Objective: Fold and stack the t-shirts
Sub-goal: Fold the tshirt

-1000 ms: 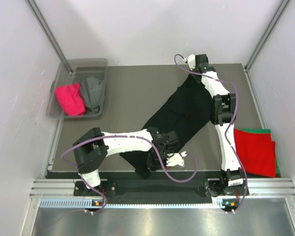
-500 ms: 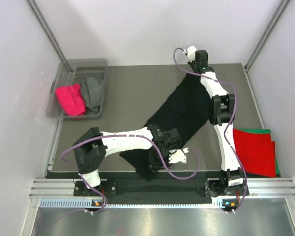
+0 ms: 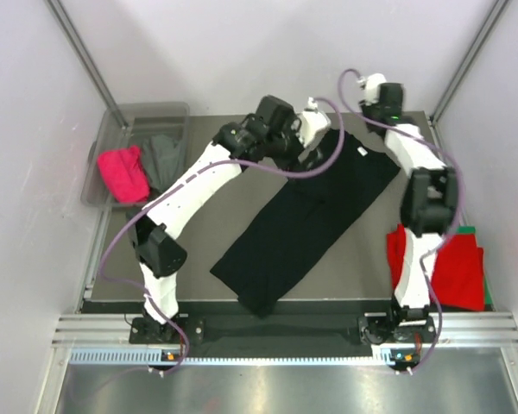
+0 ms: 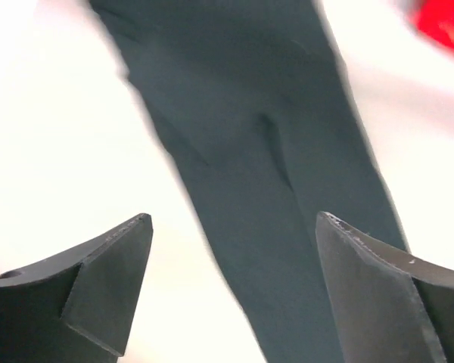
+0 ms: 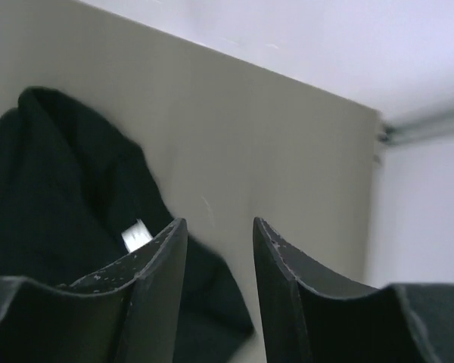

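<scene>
As seen from above, black t-shirt [image 3: 311, 216] laid flat on the table [image 3: 216, 198] in a long narrow band; slants from the far right corner down toward the near middle; near end close to the table's front edge, far end wider, with a small white label [image 5: 138, 236] showing on it.

Left gripper [image 4: 233, 227]: reaches across to the far side of the table and hangs above the far end of the black t-shirt; jaws spread wide, nothing between them; looks down the length of the dark cloth in a blurred wrist view, with a scrap of red at the upper right corner.

Right gripper [image 5: 219, 223]: sits over the far right corner of the table, just beyond the label end of the black t-shirt; fingers [image 5: 155, 272] partly apart, holding nothing; bare table surface in the gap, dark cloth below and to the left.

Red t-shirt [image 3: 453, 267]: folded, lies at the right edge of the table on top of a green t-shirt [image 3: 466, 229]; only a thin green strip visible along its far side; partly hidden by the right arm.

Translucent grey tub [image 3: 147, 110]: stands at the far left corner; holds a crumpled pink t-shirt [image 3: 123, 172] and, just beside it, a crumpled grey t-shirt [image 3: 162, 159]; touching or not, cannot tell.
</scene>
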